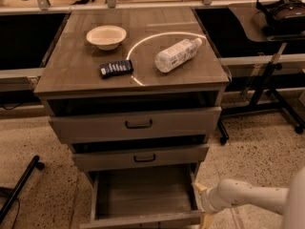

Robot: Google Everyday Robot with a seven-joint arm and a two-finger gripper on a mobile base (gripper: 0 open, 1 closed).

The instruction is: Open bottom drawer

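The bottom drawer point(143, 194) of the grey-brown cabinet is pulled well out. Its bare inside shows, and its front panel sits at the lower edge of the view, so its handle is hidden. The middle drawer point(143, 157) and the top drawer point(138, 124) above it are each slightly ajar and have black bar handles. My gripper point(202, 208) is low at the right, beside the front right corner of the bottom drawer, at the end of my white arm point(248, 197).
On the cabinet top point(71, 75) lie a beige bowl point(106, 36), a dark remote point(116, 68) and a plastic bottle point(177, 55) on its side. A black stand's legs point(281, 104) are at the right. A dark chair leg point(19, 187) is at the lower left.
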